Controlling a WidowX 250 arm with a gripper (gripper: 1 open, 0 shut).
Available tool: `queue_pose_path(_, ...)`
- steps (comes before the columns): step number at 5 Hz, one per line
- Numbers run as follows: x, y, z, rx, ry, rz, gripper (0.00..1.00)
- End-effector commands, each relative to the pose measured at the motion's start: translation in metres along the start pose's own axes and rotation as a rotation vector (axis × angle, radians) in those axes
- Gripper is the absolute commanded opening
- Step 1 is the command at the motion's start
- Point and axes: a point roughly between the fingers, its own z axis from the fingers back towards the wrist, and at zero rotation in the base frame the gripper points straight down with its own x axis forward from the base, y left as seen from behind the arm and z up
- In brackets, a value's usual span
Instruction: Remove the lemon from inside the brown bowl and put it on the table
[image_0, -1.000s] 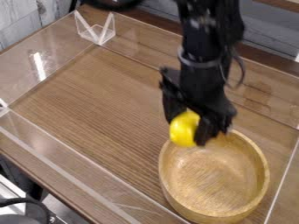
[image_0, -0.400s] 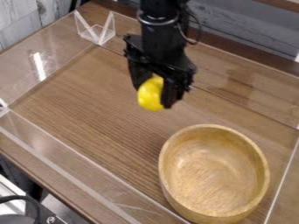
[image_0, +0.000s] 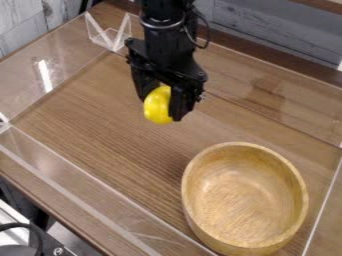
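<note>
Since the earlier frames the claw has carried the lemon away from the brown bowl, moving left and farther back over the surface; a moment before, it hung just above the bowl's far-left rim, and now it is well apart from the bowl. The claw is clenched on the lemon, with its black fingers pointing down on either side of the fruit, which shows bright yellow between them. Whether the lemon is clear of the wood below or touching it cannot be told from this 1 view, though it appears to hang above the grain. The bowl sits in the near right corner, round and light brown, with nothing inside it. The dark arm rises from the claw toward the far edge of the scene. Clear acrylic walls run along the left and near sides of the surface, and a small clear folded stand sits at the far left.
</note>
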Motion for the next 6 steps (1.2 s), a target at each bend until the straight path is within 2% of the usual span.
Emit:
queue_pose_path(1, 0.003, 0.006, 0.006, 0.013, -0.033, 0.016, 0.00)
queue_pose_path(6, -0.002, 0.011, -0.014, 0.013, -0.001, 0.051, 0.00)
